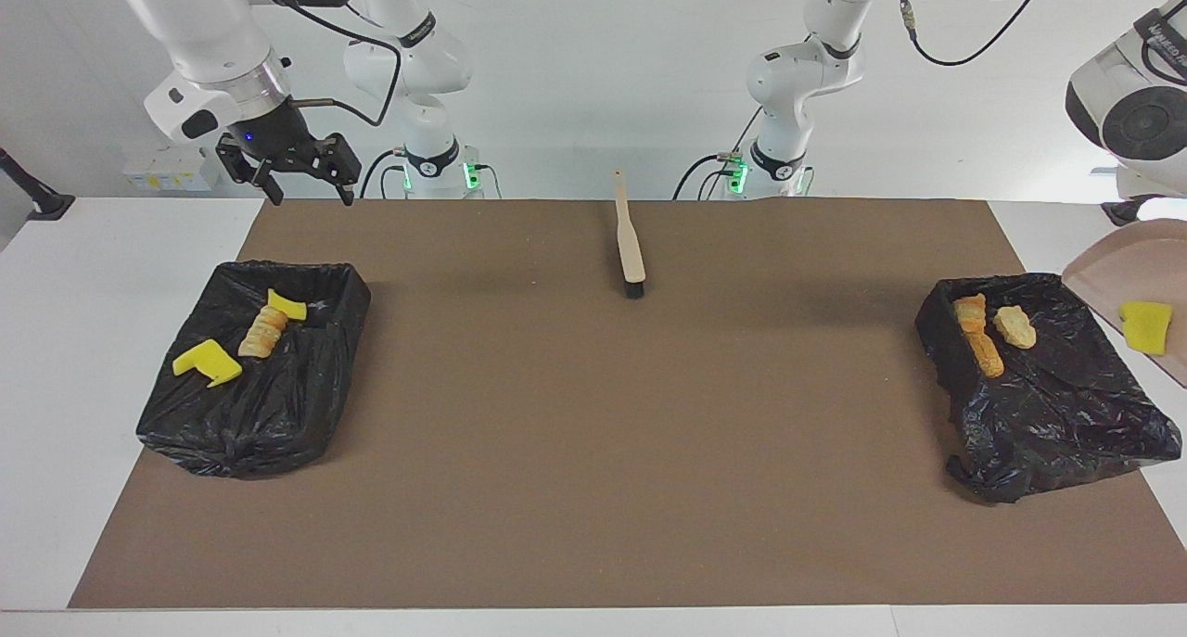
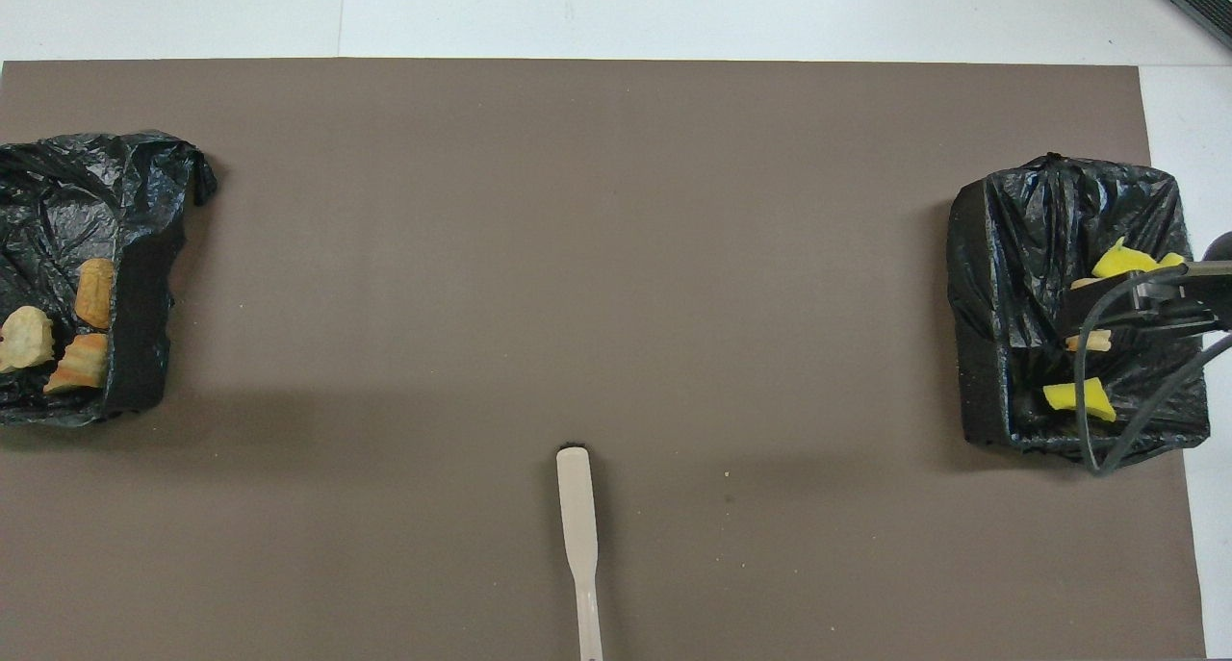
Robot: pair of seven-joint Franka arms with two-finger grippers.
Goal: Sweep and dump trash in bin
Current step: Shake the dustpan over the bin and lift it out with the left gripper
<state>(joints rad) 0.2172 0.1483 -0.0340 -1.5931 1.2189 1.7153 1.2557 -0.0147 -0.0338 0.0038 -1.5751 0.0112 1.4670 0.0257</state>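
The trash lies in two black-bagged bins. The bin (image 1: pixel 232 442) at the right arm's end holds two yellow scraps (image 1: pixel 206 362) and a tan lump (image 1: pixel 262 331); it also shows in the overhead view (image 2: pixel 982 334). The bin (image 1: pixel 1066 433) at the left arm's end holds tan-orange lumps (image 1: pixel 981 338); the overhead view (image 2: pixel 144 324) shows three. A beige dustpan (image 1: pixel 1117 266) hangs tilted beside that bin with one yellow scrap (image 1: pixel 1147 326) on it. The left gripper is out of view. My right gripper (image 1: pixel 311 190) is open and empty in the air, seen over its bin from overhead (image 2: pixel 1092 317).
A wooden brush (image 1: pixel 631 243) lies on the brown mat (image 1: pixel 593 452) midway between the bins, near the robots' edge, bristles pointing away from them; it shows in the overhead view (image 2: pixel 577 526) too. White table borders the mat.
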